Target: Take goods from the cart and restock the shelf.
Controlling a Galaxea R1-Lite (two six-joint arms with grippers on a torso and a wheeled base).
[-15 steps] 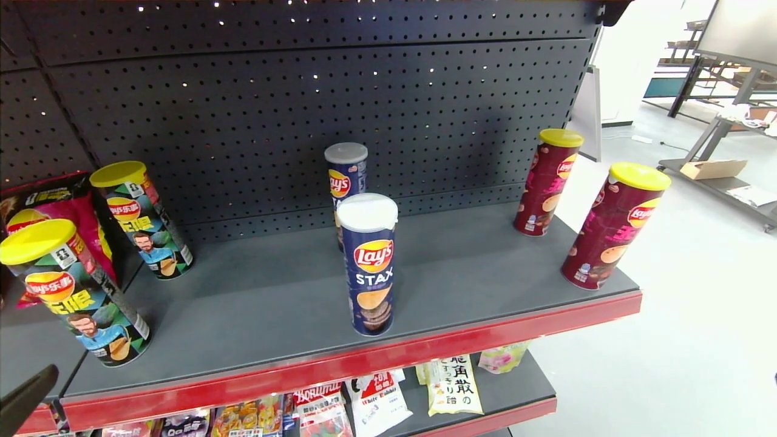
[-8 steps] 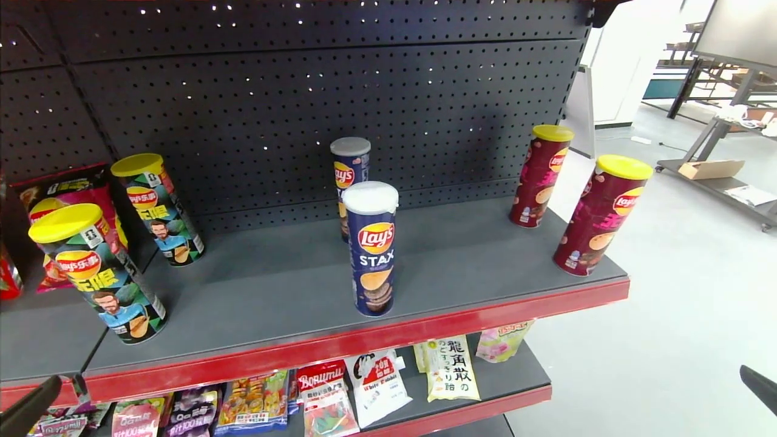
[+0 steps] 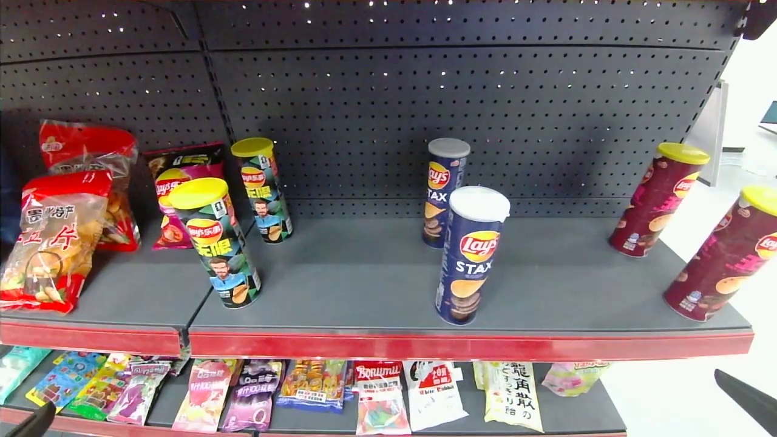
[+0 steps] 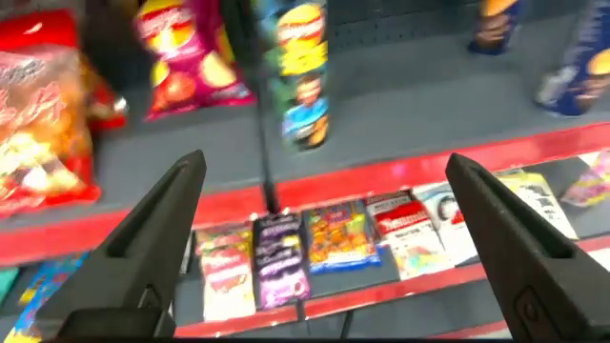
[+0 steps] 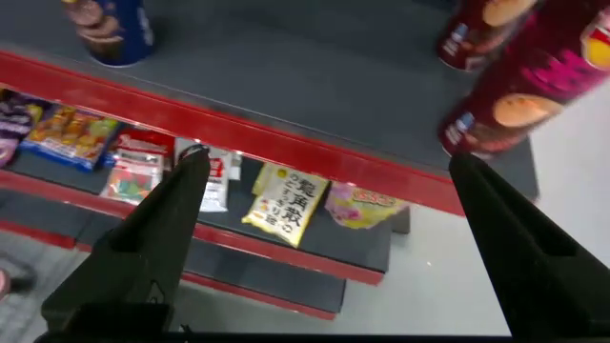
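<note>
Checker: Canisters on the upper shelf point(image 3: 364, 285), how many?

Spotter: Six, all upright, in three pairs, one behind the other. On the left are the front green canister point(image 3: 217, 243) and rear green canister point(image 3: 262, 189). Both have yellow lids and a bearded man's portrait on the label. In the middle, the front navy canister point(image 3: 470, 255) has a white lid and the rear navy canister point(image 3: 443, 191) a grey one. Each carries a round red-and-yellow badge above stacked crisps. At the right end stand the front maroon canister point(image 3: 722, 255) and rear maroon canister point(image 3: 658, 200), both with yellow lids.

Checker: Bags?

Spotter: Three, on the section to the left: the near red bag point(image 3: 51, 243), the far red bag point(image 3: 91, 170), and a magenta bag point(image 3: 176, 182) just left of the rear green canister. The lower shelf point(image 3: 576, 408) holds a row of flat packets point(image 3: 315, 388), too overlapped to count.

Checker: And the jaws?

Spotter: The left gripper point(image 4: 325, 160) hangs in front of the upper shelf near the green pair, jaws spread wide with nothing between them. The right gripper point(image 5: 327, 160) hangs near the maroon pair, jaws likewise released and empty.
</note>
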